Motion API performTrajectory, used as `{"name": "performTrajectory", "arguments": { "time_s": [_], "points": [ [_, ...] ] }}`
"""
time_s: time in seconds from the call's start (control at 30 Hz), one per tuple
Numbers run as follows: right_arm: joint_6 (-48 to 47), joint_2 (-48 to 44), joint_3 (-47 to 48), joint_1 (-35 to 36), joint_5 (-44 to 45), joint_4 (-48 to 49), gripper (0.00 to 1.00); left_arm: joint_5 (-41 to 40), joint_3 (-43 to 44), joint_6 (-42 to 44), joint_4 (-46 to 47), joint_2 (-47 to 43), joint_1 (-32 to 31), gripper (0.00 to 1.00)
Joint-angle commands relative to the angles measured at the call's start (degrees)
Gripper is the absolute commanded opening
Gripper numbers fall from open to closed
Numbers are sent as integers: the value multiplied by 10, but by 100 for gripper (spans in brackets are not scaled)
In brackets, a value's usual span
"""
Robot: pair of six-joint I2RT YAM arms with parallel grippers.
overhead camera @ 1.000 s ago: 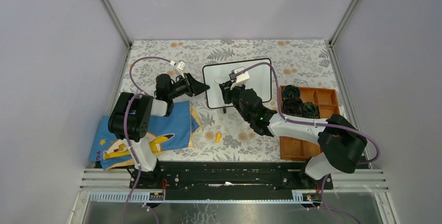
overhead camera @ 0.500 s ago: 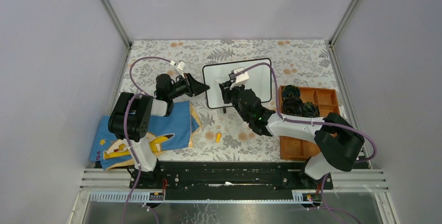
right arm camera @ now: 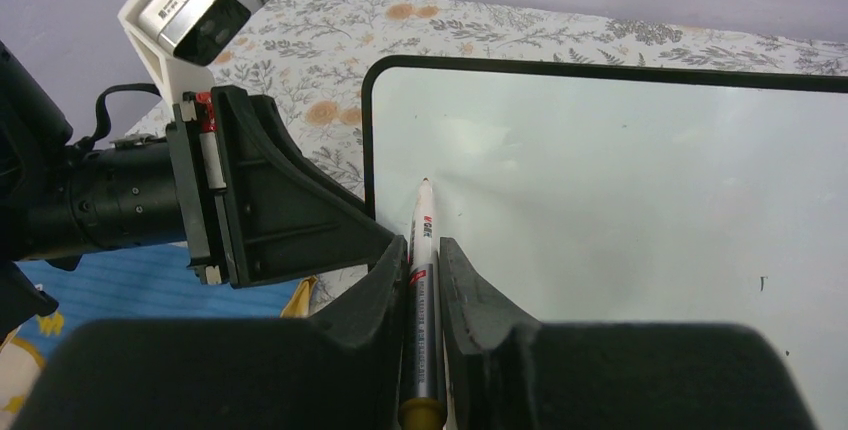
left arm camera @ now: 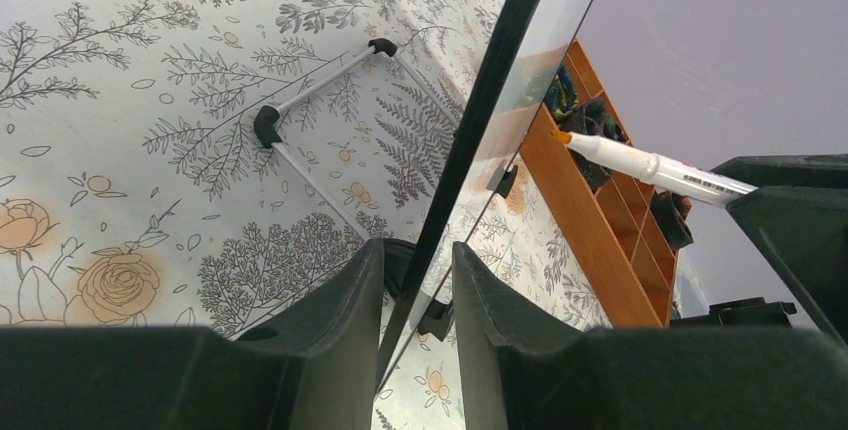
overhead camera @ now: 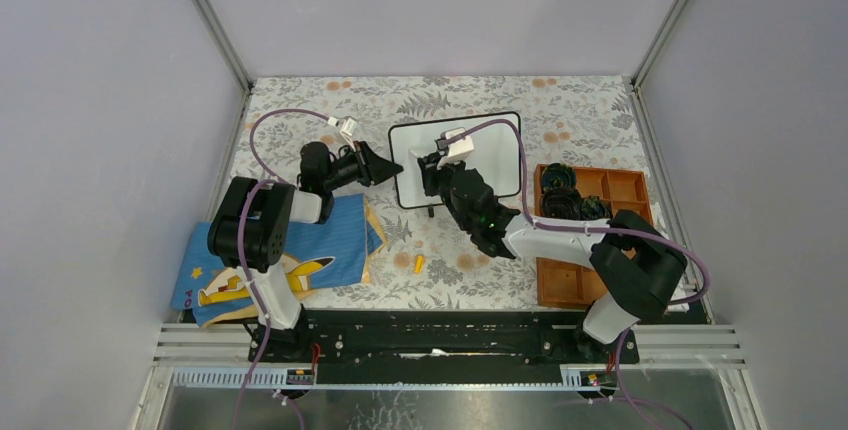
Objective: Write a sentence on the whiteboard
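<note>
Floral table [overhead camera: 600,120] bears whiteboard [overhead camera: 500,160]; left jaws straddle its edge, right jaws clamp marker [right arm camera: 424,218].

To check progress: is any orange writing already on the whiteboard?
No, the right wrist view shows no orange marks on the whiteboard, only the marker pointing at its white surface.

whiteboard [right arm camera: 620,180] cut off by frame edge, tray [overhead camera: 625,186] contents indistinct
</note>
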Motion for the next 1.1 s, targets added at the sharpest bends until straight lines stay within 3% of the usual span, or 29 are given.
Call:
{"name": "performTrajectory", "arguments": {
  "time_s": [0.0,1.07],
  "points": [
    [8,7,29,-2,25,48,0,-6,9,20,4,-10,-6,37],
    [13,27,52,-12,24,65,0,-7,9,27,-1,-13,-7,33]
  ]
}}
